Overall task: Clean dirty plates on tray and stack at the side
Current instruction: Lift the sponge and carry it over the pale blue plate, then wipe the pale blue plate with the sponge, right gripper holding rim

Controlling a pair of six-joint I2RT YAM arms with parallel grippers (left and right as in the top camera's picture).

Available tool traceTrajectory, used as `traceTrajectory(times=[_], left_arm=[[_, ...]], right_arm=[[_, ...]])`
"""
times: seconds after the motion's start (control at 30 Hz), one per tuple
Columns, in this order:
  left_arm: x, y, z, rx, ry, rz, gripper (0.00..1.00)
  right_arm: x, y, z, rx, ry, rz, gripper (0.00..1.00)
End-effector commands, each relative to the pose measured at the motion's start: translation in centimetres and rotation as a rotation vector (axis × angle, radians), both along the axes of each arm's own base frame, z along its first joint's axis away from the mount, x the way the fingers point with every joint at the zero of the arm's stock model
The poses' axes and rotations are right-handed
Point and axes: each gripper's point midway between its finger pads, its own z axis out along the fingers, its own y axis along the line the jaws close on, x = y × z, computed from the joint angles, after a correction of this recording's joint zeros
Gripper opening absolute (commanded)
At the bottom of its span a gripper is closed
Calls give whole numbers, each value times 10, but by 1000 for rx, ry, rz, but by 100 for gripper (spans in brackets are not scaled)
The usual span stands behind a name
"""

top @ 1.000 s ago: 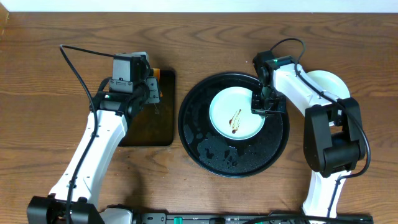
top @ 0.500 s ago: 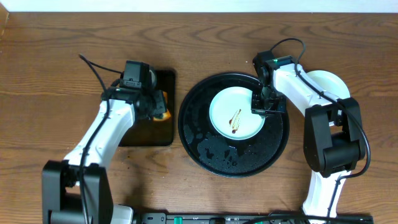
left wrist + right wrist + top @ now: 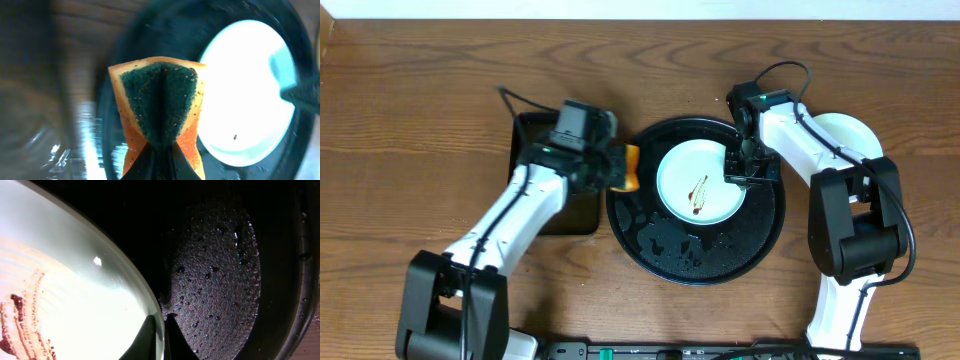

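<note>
One plate [image 3: 701,183]: small, round, pale blue-white, with a thin brown sauce smear [image 3: 699,190] near centre. It lies flat in the black round tray [image 3: 660,240], and the right gripper [image 3: 740,172] is closed on its rim. The tray is glossy with a raised rim and is beaded with water beneath the right gripper.

The left gripper [image 3: 617,172] is clamped on a folded orange sponge [image 3: 630,170] with a dark green scouring face, over the tray's edge and beside the plate.

One dark rectangular tray [image 3: 582,212], on the left gripper's side away from the plate.

One second pale plate [image 3: 848,130], off the tray and outboard of the right arm.

One wooden table [image 3: 420,120], brown and grained, under everything.
</note>
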Motion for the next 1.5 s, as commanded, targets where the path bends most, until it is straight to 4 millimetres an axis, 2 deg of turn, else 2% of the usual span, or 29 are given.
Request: traceTrajectory(times=[0.0,0.13,0.17,0.33,0.37,0.5,0.57,0.7,0.83,1.13,1.17,1.23,1.27,1.3,1.33,1.4,1.47], left_arm=[[-3,-34,22,-46,-48,-80,7],[-3,-65,42,-71,-87,-140,7],[-4,-79,43,-83,-80,-150,7],[-13,-111,24,-103,-38,-222,7],[-18,-127,16,-142,-12,-250,7],[-19,-148,-1,-201,47,-232,7],[-19,-155,-3,-242,67,-230,7],[-16,-157,-16,-250,106,-187,7],[-15,-166,-22,-291,114,-211,7],[-13,-168,-49,-282,157,-186,7],[-13,-167,-61,-270,173,-183,7],[-12,-162,-71,-229,165,-185,7],[-10,-154,-78,-178,153,-171,8],[-6,-137,-89,-83,143,-125,8],[-3,-110,-101,44,145,-59,7],[-3,-85,-110,144,161,-12,7],[-3,-73,-111,184,166,-19,7]], right_arm=[[-7,-18,-14,-75,35,-3,1],[-7,-18,-14,-76,35,-2,1],[-8,-18,-14,-75,35,-2,1],[-8,-16,-14,-68,37,-4,1],[-8,-16,-14,-68,38,-3,1],[-8,-16,-14,-68,38,-1,1],[-8,-16,-14,-66,38,7,1],[-8,-16,-14,-65,38,15,1],[-8,-16,-14,-65,38,15,1],[-8,-16,-14,-65,39,15,1],[-8,-16,-14,-62,39,14,1],[-8,-16,-14,-62,40,14,1],[-8,-16,-14,-62,40,14,1],[-8,-16,-14,-62,40,14,1],[-8,-16,-14,-62,39,14,1],[-8,-16,-14,-62,40,14,1],[-8,-16,-14,-62,41,14,1]])
